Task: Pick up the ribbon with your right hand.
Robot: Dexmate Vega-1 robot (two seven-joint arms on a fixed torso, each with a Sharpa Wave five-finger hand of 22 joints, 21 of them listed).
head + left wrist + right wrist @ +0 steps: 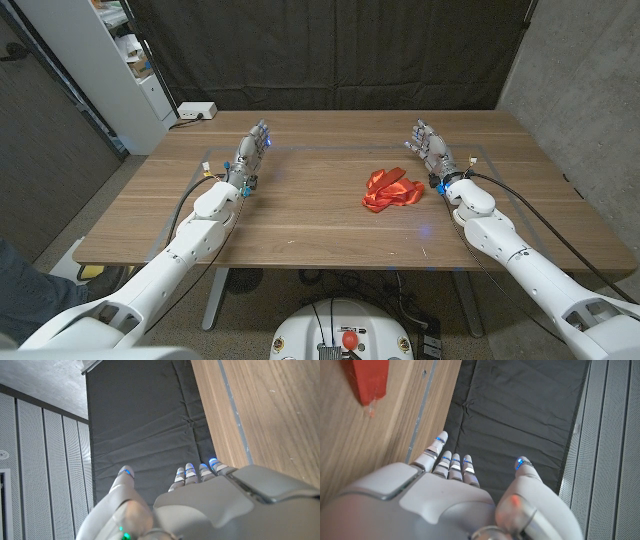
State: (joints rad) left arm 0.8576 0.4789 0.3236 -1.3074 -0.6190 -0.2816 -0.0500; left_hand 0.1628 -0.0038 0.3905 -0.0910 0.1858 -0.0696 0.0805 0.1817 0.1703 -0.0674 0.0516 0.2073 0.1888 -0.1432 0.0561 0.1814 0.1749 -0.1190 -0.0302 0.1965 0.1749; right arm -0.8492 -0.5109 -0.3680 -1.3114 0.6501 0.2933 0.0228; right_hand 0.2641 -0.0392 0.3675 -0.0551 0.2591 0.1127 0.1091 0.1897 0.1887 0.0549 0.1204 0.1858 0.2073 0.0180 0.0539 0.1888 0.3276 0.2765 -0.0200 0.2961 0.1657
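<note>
**Right hand needs to swing over to the ribbon before anything else**

The red ribbon [389, 190] sits in a loose crumpled heap just right of centre in the head view, on the wooden table [300, 225]. The right hand [430, 148] is up and to the right of it, near but not touching, fingers apart and holding nothing. In the right wrist view a red end of the ribbon [370, 380] pokes in at the upper left corner, off to the side of the fingers [451, 462], so the hand isn't lined up with it yet.

My take on doing this well: bring the hand toward picture-left and a bit down-frame until it's over the fat middle of the heap, not a stray loop. Keep the fingers wide on the way down, then close around the bunch. Thin fabric slips, so grabbing several folds at once looks safer than pinching one tail.

The left hand [254, 146] is over in the upper left part of the frame, well apart from the ribbon, fingers spread and empty. It can just sit there.
</note>
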